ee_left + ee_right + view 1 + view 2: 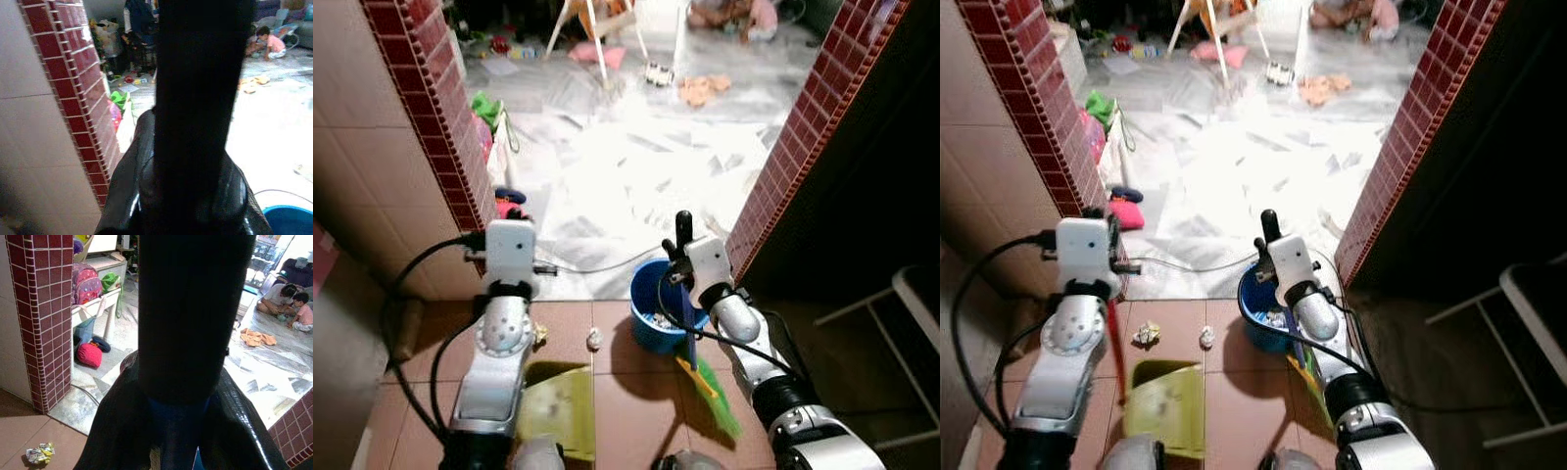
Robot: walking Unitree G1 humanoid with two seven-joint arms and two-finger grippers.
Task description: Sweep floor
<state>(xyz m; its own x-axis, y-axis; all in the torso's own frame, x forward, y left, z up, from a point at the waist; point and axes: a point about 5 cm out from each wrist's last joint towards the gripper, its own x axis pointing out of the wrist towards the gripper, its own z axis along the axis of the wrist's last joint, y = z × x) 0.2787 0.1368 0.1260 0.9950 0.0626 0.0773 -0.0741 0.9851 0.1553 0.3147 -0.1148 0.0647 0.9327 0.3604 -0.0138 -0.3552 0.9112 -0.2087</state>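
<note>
Right gripper (682, 235) closed on blue broom handle (689, 323), left gripper (1108, 257) apparently gripping red dustpan handle (1117, 343), crumpled wrapper (39, 453) clearest from right wrist.

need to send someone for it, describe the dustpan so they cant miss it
Start at the blue bucket on the brown tile floor. The dustpan lies to its left, past two crumpled paper scraps. It is the only flat yellow-green thing there, with a red handle.

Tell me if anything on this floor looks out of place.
Two crumpled paper scraps lie loose on the brown tiles, just ahead of the yellow-green dustpan and left of the blue bucket. More litter sits inside the bucket. Beyond the doorway, cloths and toys are strewn about.
</note>
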